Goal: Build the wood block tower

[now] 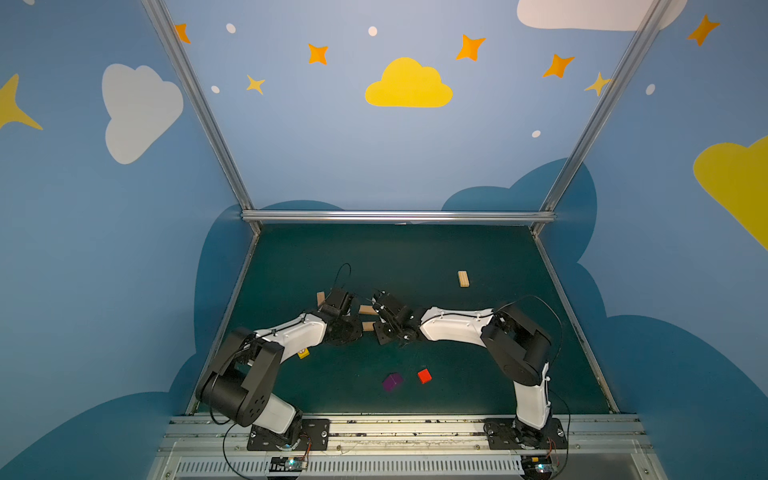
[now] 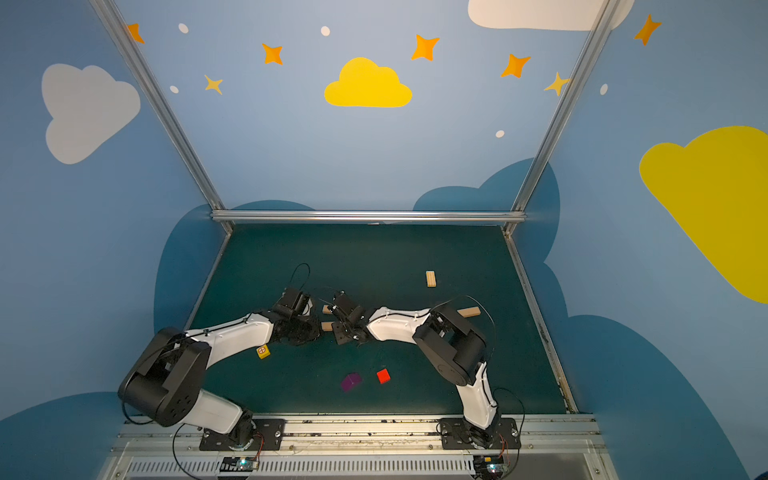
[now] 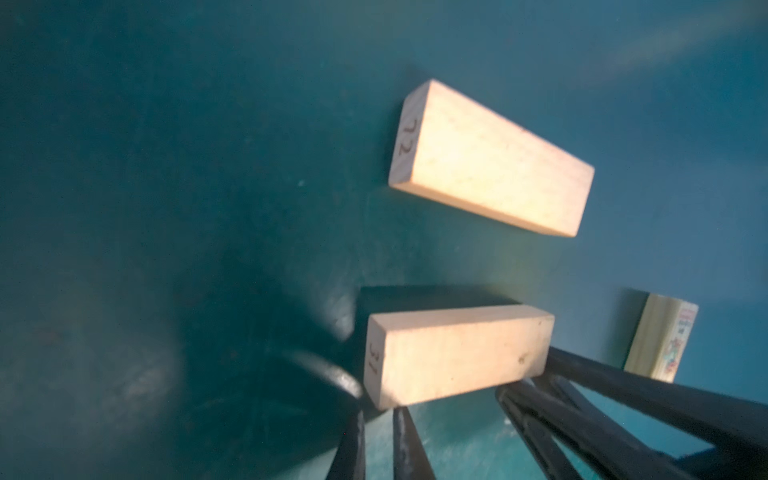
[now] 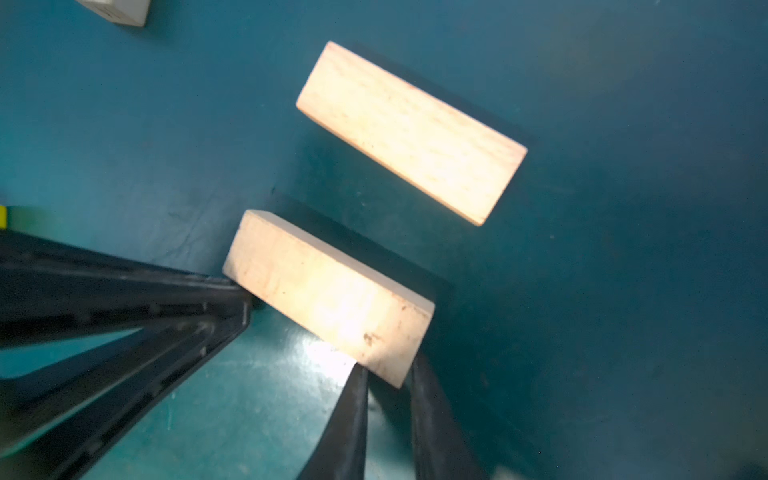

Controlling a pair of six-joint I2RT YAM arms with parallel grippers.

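A pale wood plank [image 3: 453, 353] stands on its long edge on the green mat, and both grippers meet at it in both top views. My left gripper [image 3: 380, 409] is shut, its tips at the plank's numbered end. My right gripper [image 4: 388, 370] is shut on the plank's [image 4: 328, 299] other end, a finger [image 4: 353, 399] on each side of the corner. A second plank [image 3: 490, 158] lies flat just beyond it [image 1: 365, 309]. A plank with coloured print [image 3: 665, 340] stands beside my right arm. No tower is in view.
A loose plank [image 1: 463, 279] lies at the far right and another [image 2: 469, 311] behind my right arm. A yellow cube [image 1: 303, 353] sits under my left arm. A purple cube [image 1: 392, 381] and a red cube [image 1: 424, 375] sit nearer the front rail.
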